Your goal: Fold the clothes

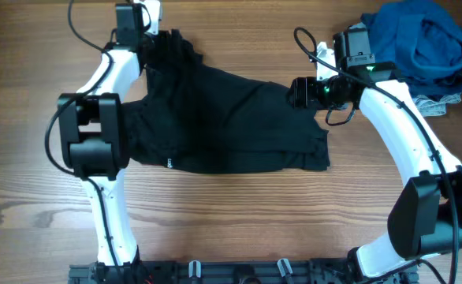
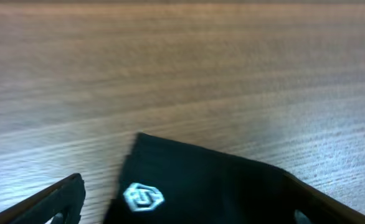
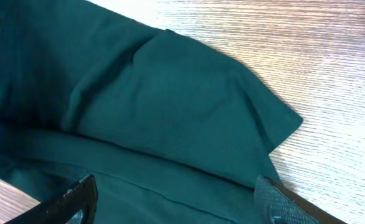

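Note:
A black short-sleeved T-shirt [image 1: 223, 118] lies partly bunched across the middle of the wooden table. My left gripper [image 1: 154, 41] is at its far left corner. In the left wrist view its fingers [image 2: 185, 202] are spread wide, with a flap of the black shirt [image 2: 232, 186] and its small white logo [image 2: 143, 197] between them. My right gripper [image 1: 296, 92] is at the shirt's right edge. In the right wrist view its fingers [image 3: 176, 196] are wide open well above the shirt [image 3: 170, 106], near a folded sleeve.
A pile of blue clothes [image 1: 420, 39] sits at the back right corner, with a grey garment [image 1: 436, 102] under its near edge. Bare wooden table [image 1: 239, 213] lies in front of the shirt.

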Tool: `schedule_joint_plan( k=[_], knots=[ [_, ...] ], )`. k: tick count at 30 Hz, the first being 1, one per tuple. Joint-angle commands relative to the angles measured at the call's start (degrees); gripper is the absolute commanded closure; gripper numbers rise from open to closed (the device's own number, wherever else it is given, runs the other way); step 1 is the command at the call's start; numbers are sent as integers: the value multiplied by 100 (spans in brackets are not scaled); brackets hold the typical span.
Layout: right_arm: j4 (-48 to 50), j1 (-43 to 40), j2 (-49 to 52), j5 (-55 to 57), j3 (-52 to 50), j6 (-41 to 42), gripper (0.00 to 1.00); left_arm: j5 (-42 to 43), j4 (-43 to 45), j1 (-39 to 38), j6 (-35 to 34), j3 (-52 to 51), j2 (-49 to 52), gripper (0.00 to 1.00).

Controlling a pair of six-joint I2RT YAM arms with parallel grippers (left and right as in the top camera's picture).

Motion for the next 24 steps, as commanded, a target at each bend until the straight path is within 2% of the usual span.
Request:
schedule_joint_plan(
  k=[1, 3, 4, 5, 6, 7, 8, 11, 15, 18, 24],
  knots=[
    [33, 17, -13, -107, 74, 4, 19, -103, 70, -240, 66, 2, 330, 3],
    [31, 17, -13, -107, 74, 4, 19, -214, 55, -254, 66, 2, 363, 11],
    [37, 17, -13, -107, 74, 4, 19, -214, 57, -247, 66, 2, 363, 23],
    [37, 17, -13, -107, 74, 2, 19, -216, 46, -247, 66, 2, 363, 44],
    [39, 17, -13, -105, 74, 4, 19, -223, 22, -247, 66, 2, 363, 57],
    [52, 17, -13, -105, 74, 2, 19, -330, -13, -247, 63, 2, 363, 76],
    [68, 17, -13, -101, 76, 0, 19, -479, -39, -247, 44, 2, 363, 88],
    [120, 17, -13, -83, 76, -20, 19, -1239, -179, -212, -330, 2, 356, 96],
    [227, 17, -13, -79, 76, -20, 19, -1552, -614, -90, -669, 2, 164, 96],
    [507, 17, -13, -57, 74, -24, 18, -1722, -1097, -90, -667, 2, -490, 96],
    [1333, -11, 267, 398, 74, -87, 18, -1716, -3346, -90, -861, 2, -2159, 96]
  ],
)
